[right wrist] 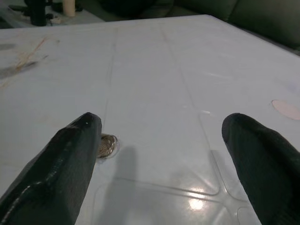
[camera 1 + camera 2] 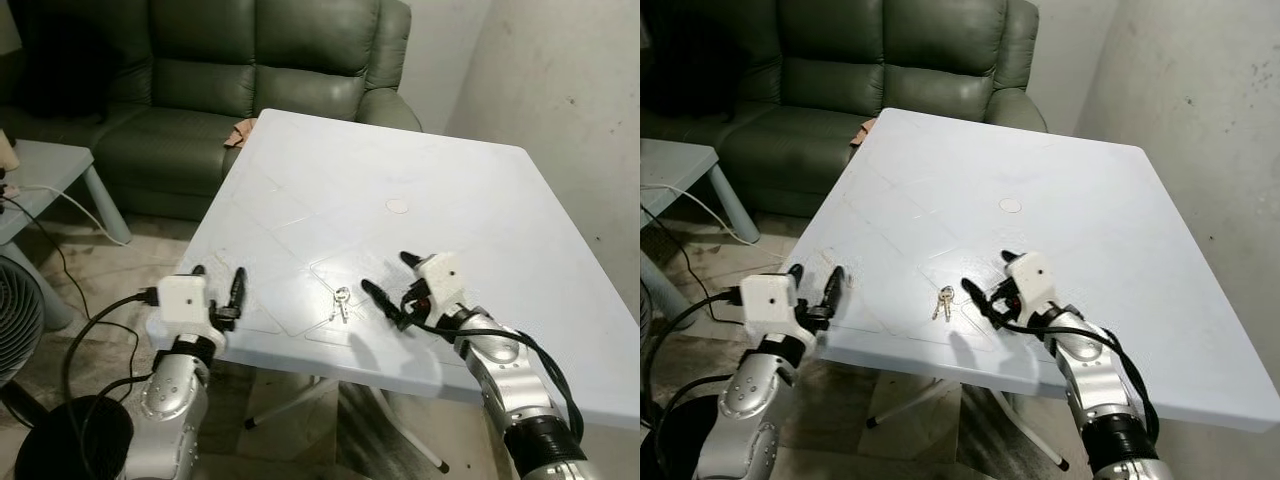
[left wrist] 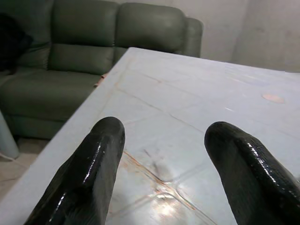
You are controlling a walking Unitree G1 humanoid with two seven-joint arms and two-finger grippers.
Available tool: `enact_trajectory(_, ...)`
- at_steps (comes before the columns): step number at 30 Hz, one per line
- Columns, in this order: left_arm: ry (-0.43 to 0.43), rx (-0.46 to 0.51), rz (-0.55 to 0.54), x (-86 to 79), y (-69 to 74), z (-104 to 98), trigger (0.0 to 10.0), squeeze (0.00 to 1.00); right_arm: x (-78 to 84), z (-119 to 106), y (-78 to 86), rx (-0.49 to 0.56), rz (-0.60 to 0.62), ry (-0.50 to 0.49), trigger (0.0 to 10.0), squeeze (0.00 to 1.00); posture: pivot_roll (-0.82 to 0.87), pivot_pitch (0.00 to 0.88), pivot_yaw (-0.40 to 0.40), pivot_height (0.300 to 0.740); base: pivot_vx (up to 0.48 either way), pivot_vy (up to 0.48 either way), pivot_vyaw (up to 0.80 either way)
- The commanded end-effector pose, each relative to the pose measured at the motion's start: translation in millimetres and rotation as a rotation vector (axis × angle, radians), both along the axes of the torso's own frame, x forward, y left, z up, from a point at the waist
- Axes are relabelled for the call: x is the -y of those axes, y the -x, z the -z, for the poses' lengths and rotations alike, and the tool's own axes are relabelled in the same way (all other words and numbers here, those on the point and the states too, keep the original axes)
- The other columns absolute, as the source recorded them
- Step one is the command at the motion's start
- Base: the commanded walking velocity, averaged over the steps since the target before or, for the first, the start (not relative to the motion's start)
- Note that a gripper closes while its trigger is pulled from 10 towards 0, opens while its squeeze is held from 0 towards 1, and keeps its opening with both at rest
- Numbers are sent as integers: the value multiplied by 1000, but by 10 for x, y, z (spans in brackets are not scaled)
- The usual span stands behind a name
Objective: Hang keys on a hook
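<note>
The right end effector (image 2: pixel 393 288) is hovering with fingers apart just beside the keys (image 2: pixel 342 303), which are lying flat near the white tabletop's (image 2: pixel 400 170) front edge. The left end effector (image 2: pixel 220 290) is also hanging spread apart. Light, stiff, slippery metal; pinching the ring looks best.

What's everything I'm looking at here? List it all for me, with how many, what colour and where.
keys: one small bunch, silver, flat on the table near its front edge
table: one, white, centre
round mark: one, pale, mid-table
sofa: one, dark green, behind the table
side table: one, light grey, far left
cable: one, white, trailing off the side table
fan: one, partly seen at left edge
left pincer: black fingers open, at the table's front left corner
right pincer: black fingers open, just right of the keys
</note>
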State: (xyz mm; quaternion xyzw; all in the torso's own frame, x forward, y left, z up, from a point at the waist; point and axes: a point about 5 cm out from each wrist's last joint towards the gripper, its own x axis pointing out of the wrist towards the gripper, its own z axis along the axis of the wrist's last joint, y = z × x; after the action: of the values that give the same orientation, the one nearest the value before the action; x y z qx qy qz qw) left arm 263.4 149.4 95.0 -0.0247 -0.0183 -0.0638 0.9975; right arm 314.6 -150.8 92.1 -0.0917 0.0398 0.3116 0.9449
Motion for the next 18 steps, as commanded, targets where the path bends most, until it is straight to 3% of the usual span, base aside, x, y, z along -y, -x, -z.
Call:
enact_trajectory(1, -24, 13, 39, 90, 29, -16, 10000, 0, -71, -69, -51, -13, -26, -6, 10000, 0, -79, 2, -79, 740, 0, 0, 0)
enact_trajectory(8, -60, 22, 136, 299, 90, -6, 10000, 0, -226, -50, -63, -75, -91, -15, 10000, 0, -79, 5, -77, 740, 0, 0, 0)
enact_trajectory(18, -107, 39, 207, 414, 85, -27, 10000, 0, -363, -14, -193, -117, -16, 5, 10000, 0, -71, 11, -79, 740, 0, 0, 0)
